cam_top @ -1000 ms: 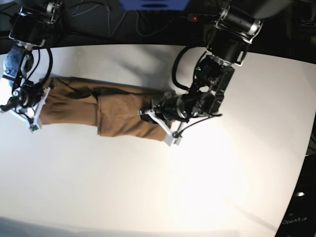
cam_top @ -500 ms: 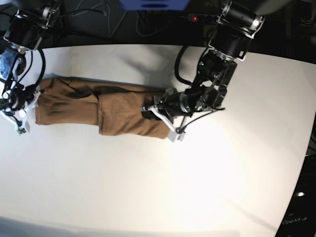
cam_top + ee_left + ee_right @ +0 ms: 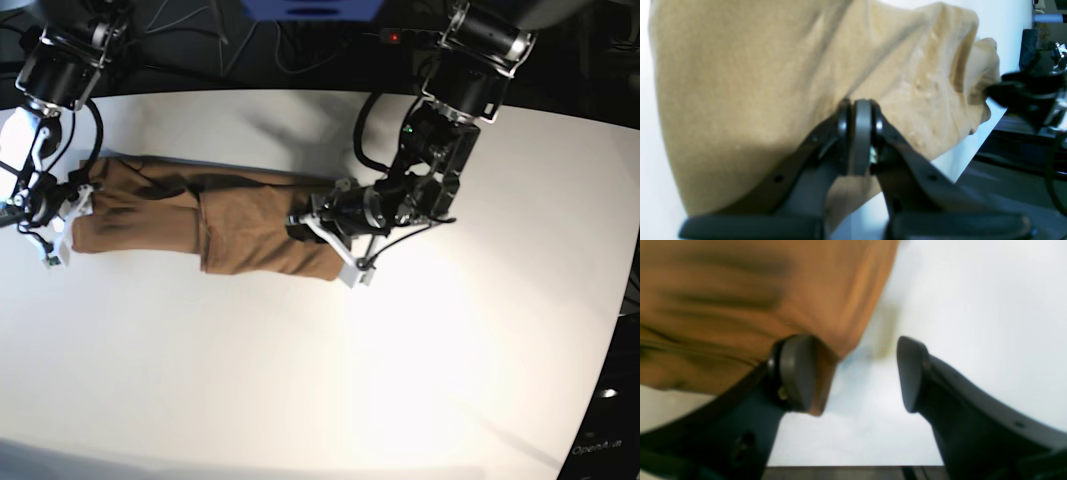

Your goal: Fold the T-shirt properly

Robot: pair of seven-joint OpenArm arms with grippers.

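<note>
Since a moment ago the right gripper point(image 3: 52, 228) has let go of the T-shirt point(image 3: 215, 228) and drawn back a little toward nine o'clock, so that it now sits just off the cloth's end, while the arm on the other side has hardly shifted. The T-shirt lies as a long folded band across the upper half of the white table point(image 3: 320, 380), running from about nine o'clock toward the centre, with one fold overlapping another near its middle and darker creases along its far edge. In the right wrist view the right gripper point(image 3: 853, 373) has its two pads spread wide apart; a corner of the tan cloth point(image 3: 740, 306) drapes against the inner face of one pad point(image 3: 796, 371), the other pad stands clear over bare table, and nothing is pinched between them. The left gripper point(image 3: 325, 238) lies low at the shirt's three o'clock end. In the left wrist view its pads point(image 3: 860, 136) are pressed tightly together, with the T-shirt point(image 3: 773, 83) spreading away behind them and a fold of fabric hanging beneath; whether a thin layer is nipped between them I cannot tell.
</note>
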